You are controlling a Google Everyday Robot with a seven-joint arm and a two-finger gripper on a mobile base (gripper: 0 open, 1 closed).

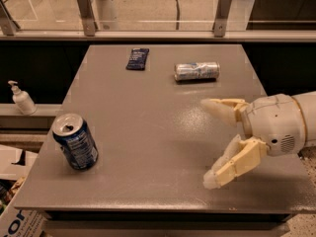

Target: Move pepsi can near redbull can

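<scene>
Grey table [148, 127] is carrying the pepsi can [75, 141], standing near its front left corner, well apart from the redbull can [197, 71] lying on its side toward the far edge. We are holding our gripper [207, 143] over the right side, arm entering from the right, fingers spread wide, grasping nothing.
</scene>
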